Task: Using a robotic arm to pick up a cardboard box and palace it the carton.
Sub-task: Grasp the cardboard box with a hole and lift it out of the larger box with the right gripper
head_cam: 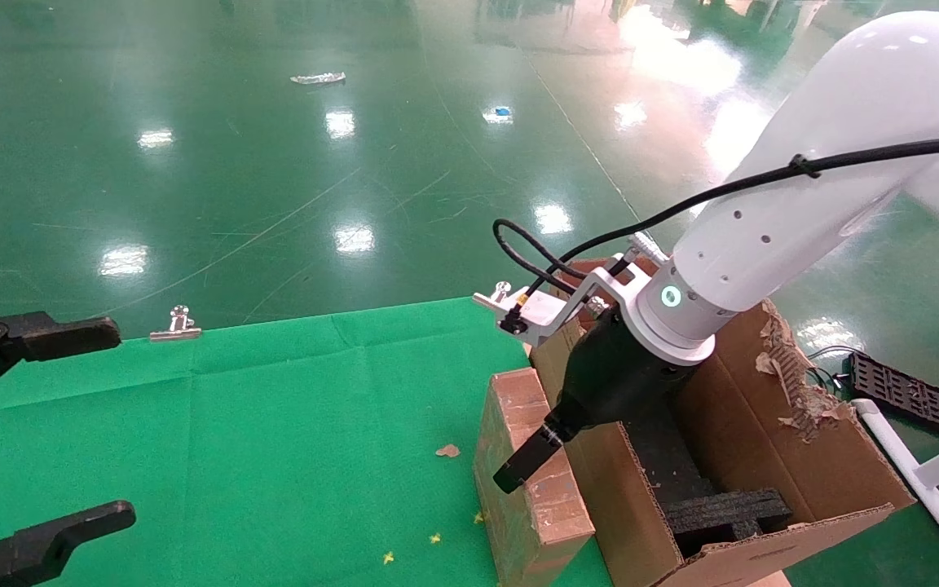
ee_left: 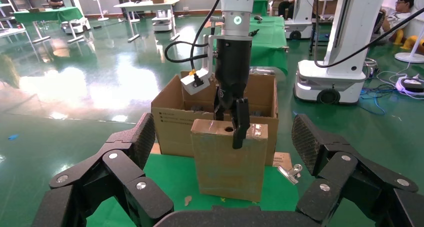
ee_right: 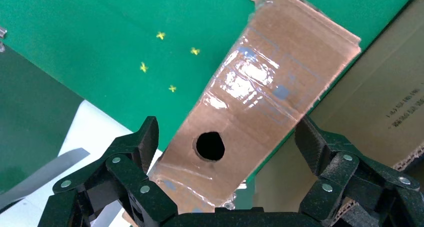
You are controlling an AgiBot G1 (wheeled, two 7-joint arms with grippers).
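The cardboard box is narrow and reddish-brown, and stands upright on the green cloth against the carton's side. Its taped top has a round hole. My right gripper is on the white robotic arm. It reaches down over the box top, open, with one finger in front of the box and the other behind. In the right wrist view the box top lies between the spread fingers of that gripper. My left gripper hangs open at the near left, facing the box.
Black foam inserts line the carton, and its far flap is torn. Binder clips hold the cloth's far edge. A cardboard scrap lies on the cloth. A black grid tray and white pipe frame sit at right.
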